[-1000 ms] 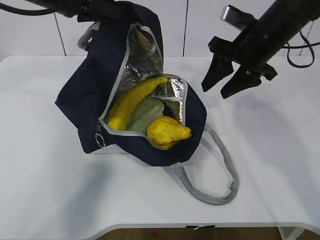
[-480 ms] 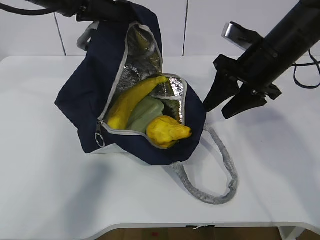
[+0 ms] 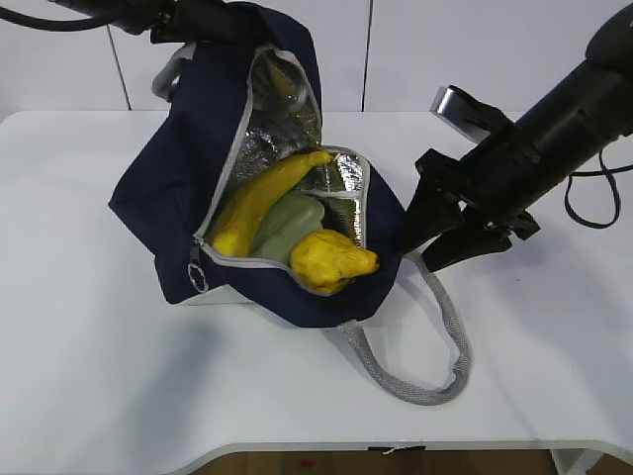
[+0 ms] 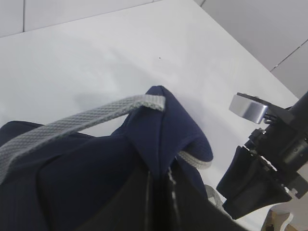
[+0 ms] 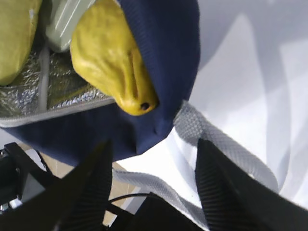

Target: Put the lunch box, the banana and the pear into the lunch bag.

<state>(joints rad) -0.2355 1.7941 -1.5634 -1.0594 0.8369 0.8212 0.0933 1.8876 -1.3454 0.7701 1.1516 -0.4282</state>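
A navy lunch bag [image 3: 188, 188] lies tipped on a white table [image 3: 89, 376], its zipped mouth gaping open toward the viewer and showing silver foil lining [image 3: 282, 129]. Inside the opening, three items rest together. The banana [image 3: 262, 198] runs diagonally, its dark tip pointing toward one o'clock. Just beside it, toward four o'clock, sits the lunch box [image 3: 287, 226], only its pale green lid visible. The pear [image 3: 331, 260] lies at the mouth's five o'clock edge, its narrow neck poking out over the bag's rim.

At the bag's twelve o'clock corner, the left gripper [image 4: 159, 192] is pinched together on the bag's blue fabric, lifting that corner beside a grey webbing handle [image 4: 72, 125].

At three o'clock from the bag, the right gripper [image 3: 435, 237] hangs low with its two black fingers [image 5: 231, 192] spread apart, empty. Its tips sit just beside the bag's right side, above a second grey handle [image 3: 435, 346] looping across the table toward five o'clock.
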